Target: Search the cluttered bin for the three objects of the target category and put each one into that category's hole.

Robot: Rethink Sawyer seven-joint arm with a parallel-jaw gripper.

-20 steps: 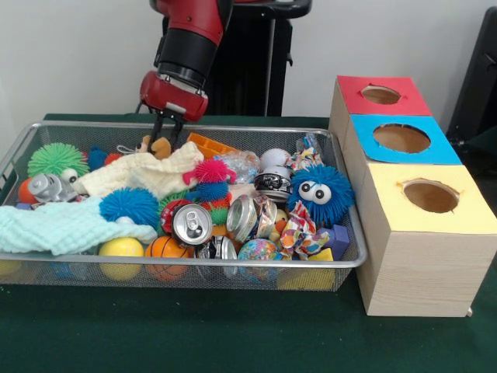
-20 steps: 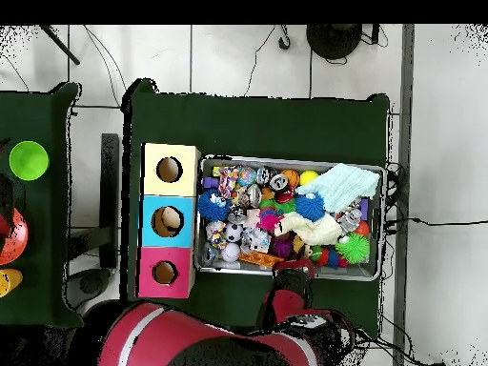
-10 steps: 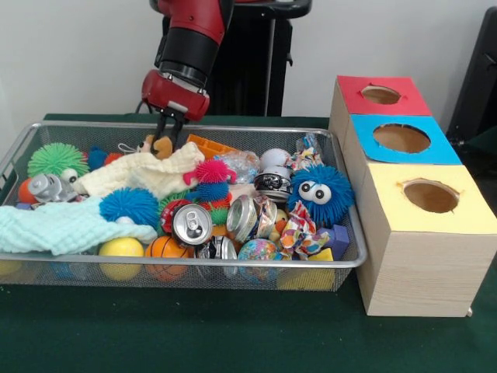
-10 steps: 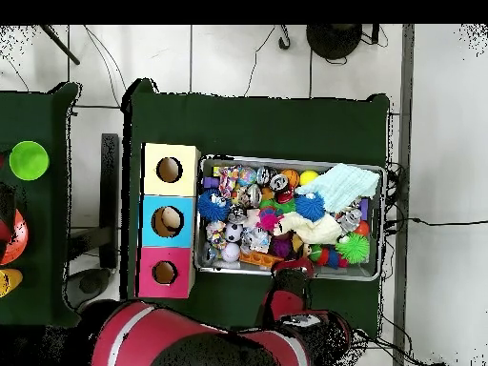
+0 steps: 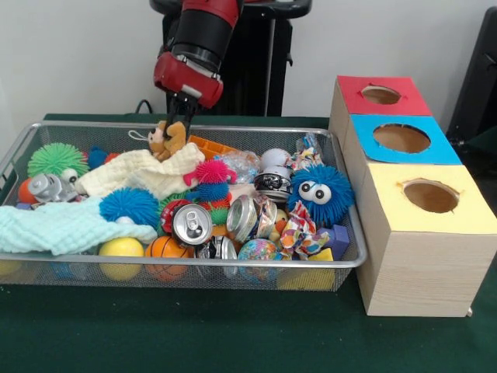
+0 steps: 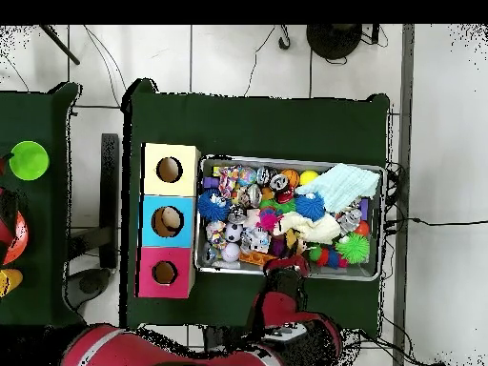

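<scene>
My gripper (image 5: 177, 127) hangs over the back of the wire bin (image 5: 233, 266), shut on a small brown plush toy (image 5: 168, 140). The toy dangles just above the cream cloth (image 5: 140, 172), with a thin loop of cord at its left. The bin is packed with spiky balls, crushed cans (image 5: 192, 224), a blue fuzzy ball with eyes (image 5: 321, 193) and a pale mint cloth (image 5: 62, 225). To the right stands the wooden box with a red hole (image 5: 380, 95), a blue hole (image 5: 401, 138) and a yellow hole (image 5: 431, 196). In the overhead view the arm (image 6: 283, 305) covers the gripper at the bin's lower edge.
A green spiky ball (image 5: 57, 159), a small basketball (image 5: 167, 249) and a yellow ball (image 5: 120, 249) lie along the bin's left and front. The box (image 6: 168, 221) touches the bin's side. A green bowl (image 6: 29, 159) sits on a separate table.
The gripper has risen and shifted slightly right, lifting the brown plush toy off the clutter. The arm's shoulder swung in the overhead view.
</scene>
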